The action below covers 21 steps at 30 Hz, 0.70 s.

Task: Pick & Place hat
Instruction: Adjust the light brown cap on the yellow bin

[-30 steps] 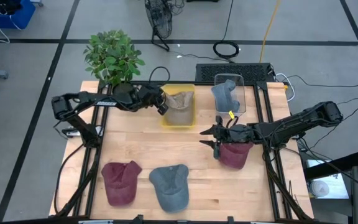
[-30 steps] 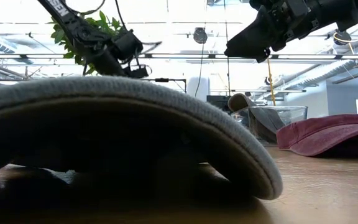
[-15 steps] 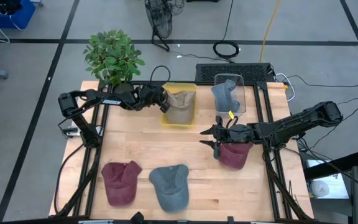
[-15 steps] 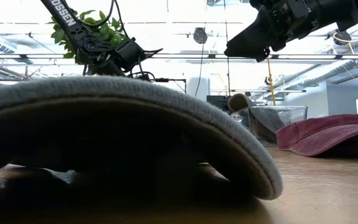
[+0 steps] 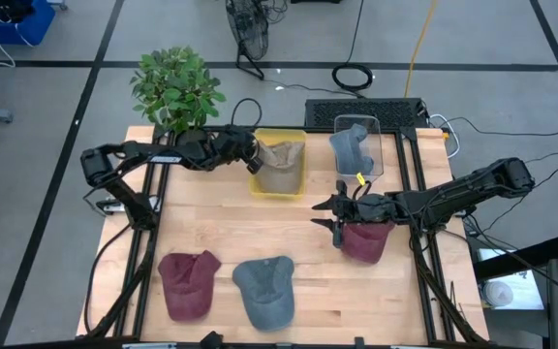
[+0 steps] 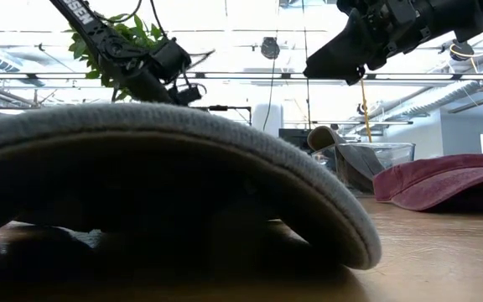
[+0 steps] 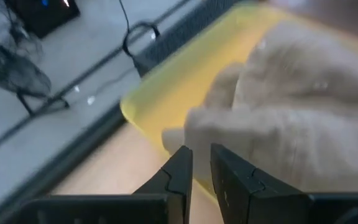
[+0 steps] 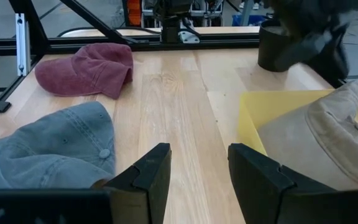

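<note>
Pulled back slightly from the yellow bin (image 5: 279,167) since half a second ago: left gripper (image 5: 253,163), fingers nearly closed, empty, at the bin's left rim. Tan hat (image 5: 280,163) slumped inside; soft, light, likely best pinched at a crown fold. Right gripper (image 5: 325,215) open, hovering beyond the bin's near-right corner, over the maroon hat (image 5: 364,242).

A beige hat (image 5: 281,165) lies crumpled in the yellow bin (image 5: 299,187) at the table's far edge; a grey-blue hat (image 5: 350,147) sits in the clear bin (image 5: 378,145) beside it. On the table lie two maroon hats (image 5: 188,283) (image 5: 363,240) and a grey hat (image 5: 265,289)
</note>
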Tool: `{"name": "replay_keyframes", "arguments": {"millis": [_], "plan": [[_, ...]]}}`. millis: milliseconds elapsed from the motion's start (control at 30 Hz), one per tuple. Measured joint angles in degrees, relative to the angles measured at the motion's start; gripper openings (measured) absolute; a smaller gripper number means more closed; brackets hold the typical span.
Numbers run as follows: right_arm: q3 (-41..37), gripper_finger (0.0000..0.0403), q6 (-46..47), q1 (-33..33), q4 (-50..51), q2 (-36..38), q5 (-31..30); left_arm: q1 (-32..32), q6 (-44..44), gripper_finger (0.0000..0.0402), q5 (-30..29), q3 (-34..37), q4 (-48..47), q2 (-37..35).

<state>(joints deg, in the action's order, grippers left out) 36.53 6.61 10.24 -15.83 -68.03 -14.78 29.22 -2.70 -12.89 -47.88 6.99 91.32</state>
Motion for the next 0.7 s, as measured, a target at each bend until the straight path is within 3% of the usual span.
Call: {"name": "replay_keyframes", "arguments": {"millis": [267, 400, 700], "plan": [[0.0, 0.0146, 0.02, 0.0, 0.12, 0.0, 0.02, -0.05, -1.84, 0.0065, -0.14, -0.02, 5.19, -3.76], [0.0, 0.0146, 0.02, 0.0, -0.22, 0.0, 0.02, -0.43, -4.02, 0.0065, 3.03, -0.04, 8.87, -1.86], [0.0, 0.0146, -0.01, 0.0, -0.19, 0.0, 0.04, -0.61, -3.23, 0.0065, 3.47, -0.04, 8.58, 4.08]]}}
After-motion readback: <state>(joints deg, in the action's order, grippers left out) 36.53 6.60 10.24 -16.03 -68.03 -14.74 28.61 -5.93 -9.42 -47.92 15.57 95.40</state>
